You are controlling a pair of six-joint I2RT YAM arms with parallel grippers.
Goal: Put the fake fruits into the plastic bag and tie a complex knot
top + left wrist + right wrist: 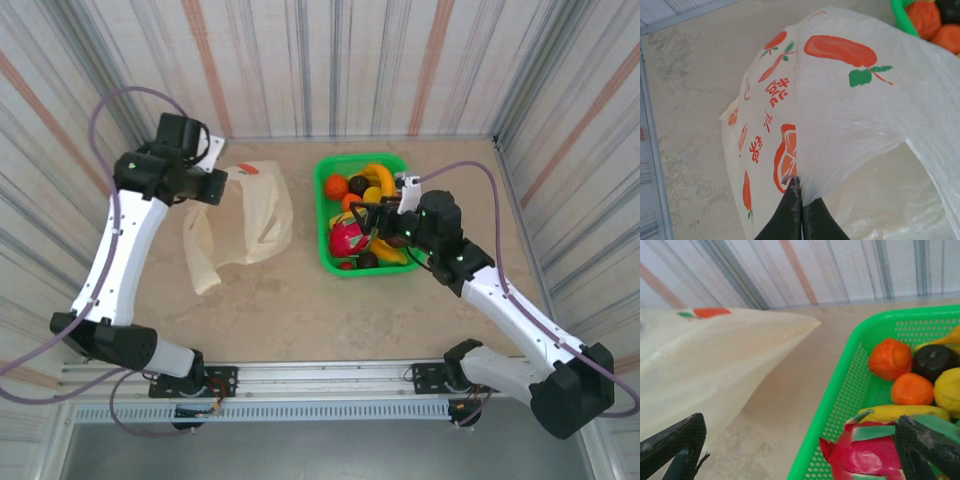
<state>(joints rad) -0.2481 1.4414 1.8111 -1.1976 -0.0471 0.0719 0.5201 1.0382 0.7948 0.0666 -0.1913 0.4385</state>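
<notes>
My left gripper (801,183) is shut on the rim of the plastic bag (840,115), holding that edge off the table; the cream bag (250,215) with red-orange prints hangs below it. The fake fruits lie in the green basket (322,215): a magenta dragon fruit (865,457), two oranges (890,358), a dark purple piece (934,360) and a banana (900,412). My right gripper (799,440) stands open over the basket's left side, with the dragon fruit (347,240) close to its right finger (927,445). My left gripper (222,186) is at the bag's upper left.
The green basket's rim (840,385) lies just right of the bag (715,360), with a strip of bare beige table between them. Striped walls close in the back and both sides. A metal rail runs along the near edge.
</notes>
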